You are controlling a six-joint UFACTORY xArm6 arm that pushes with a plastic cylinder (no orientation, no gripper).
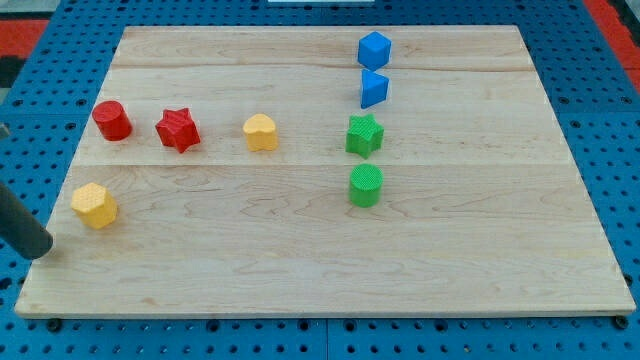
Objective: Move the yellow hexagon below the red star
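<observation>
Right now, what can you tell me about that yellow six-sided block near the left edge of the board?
The yellow hexagon is a small, chunky block with a flat six-sided top and short upright sides, plain yellow and matte, plastic by the look of it. It sits flat on the wooden board near the view's left edge, below the red cylinder and down-left of the red star. Nothing touches it. My tip is just to its lower left, with a small gap between.
</observation>
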